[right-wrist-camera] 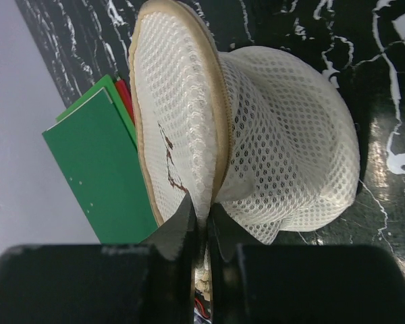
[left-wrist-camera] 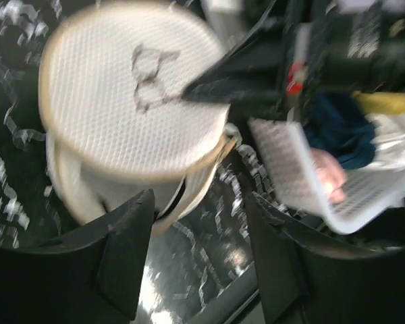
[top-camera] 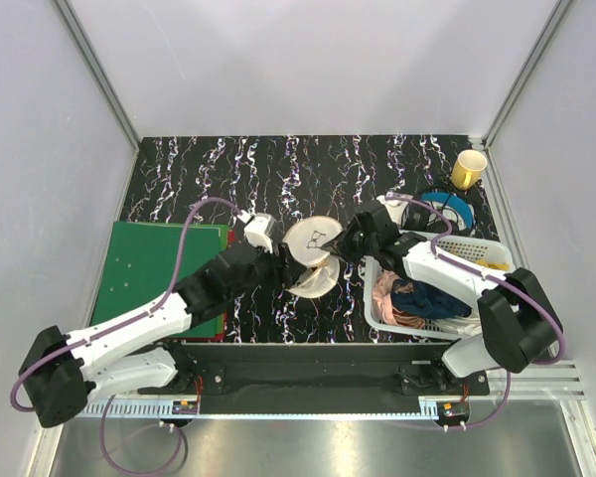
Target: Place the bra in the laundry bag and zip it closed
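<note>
Top external view shows the laundry bag (top-camera: 313,240) in the middle of the black table (top-camera: 209,169), between the two arms. The bag is open. Its flat round half with the little glasses mark is up off the table and tilted. The other half sits on the table under it, on the near side.

The right gripper (right-wrist-camera: 201,214) is pinched tight on the rim of the raised half. In the right wrist view its two black fingers meet on the tan edge. That half stands almost on its side, with the puffy mesh half right beside it.

The left gripper (left-wrist-camera: 199,202) is spread wide and holds nothing. In the left wrist view its two fingers sit low in the picture. The bag is just past their tips, with the lower half nearest to them. I cannot tell if they touch it.

A white basket (top-camera: 477,246) stands just to the right of the bag, under the right arm. Pink cloth (top-camera: 385,296) and dark blue cloth (top-camera: 427,298) lie inside it. A green board (top-camera: 149,263) lies on the left side of the table. A yellow cup (top-camera: 469,169) and a blue roll (top-camera: 459,211) are near the far right corner.
</note>
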`<state>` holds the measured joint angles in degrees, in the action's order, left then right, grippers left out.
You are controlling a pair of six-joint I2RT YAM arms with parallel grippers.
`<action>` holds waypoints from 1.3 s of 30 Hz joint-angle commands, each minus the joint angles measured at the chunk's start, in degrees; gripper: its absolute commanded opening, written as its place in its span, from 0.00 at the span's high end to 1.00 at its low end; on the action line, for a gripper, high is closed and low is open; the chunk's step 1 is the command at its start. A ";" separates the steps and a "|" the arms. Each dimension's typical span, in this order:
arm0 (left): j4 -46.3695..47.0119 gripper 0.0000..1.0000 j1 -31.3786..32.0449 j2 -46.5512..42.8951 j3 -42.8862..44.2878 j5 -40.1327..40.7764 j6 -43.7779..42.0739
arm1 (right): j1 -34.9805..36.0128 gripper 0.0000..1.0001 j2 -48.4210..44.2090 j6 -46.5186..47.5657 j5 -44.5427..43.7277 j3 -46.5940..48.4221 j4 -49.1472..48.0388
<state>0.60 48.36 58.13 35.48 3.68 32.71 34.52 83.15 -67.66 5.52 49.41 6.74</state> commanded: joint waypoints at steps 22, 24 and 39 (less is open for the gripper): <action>-5.87 0.36 11.93 21.50 21.46 20.65 -12.33 | 2.30 0.94 -0.62 -8.89 -8.51 6.05 6.53; -6.75 0.37 11.93 22.90 22.25 21.71 -11.88 | 2.48 0.94 -0.62 -8.98 -8.68 6.14 6.70; -12.64 0.63 12.02 24.67 23.24 23.22 -9.51 | 3.09 0.94 -1.59 -9.42 -10.79 5.35 7.32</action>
<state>-11.11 60.18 85.54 58.06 25.82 22.74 36.99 83.18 -76.25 -2.39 53.23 13.85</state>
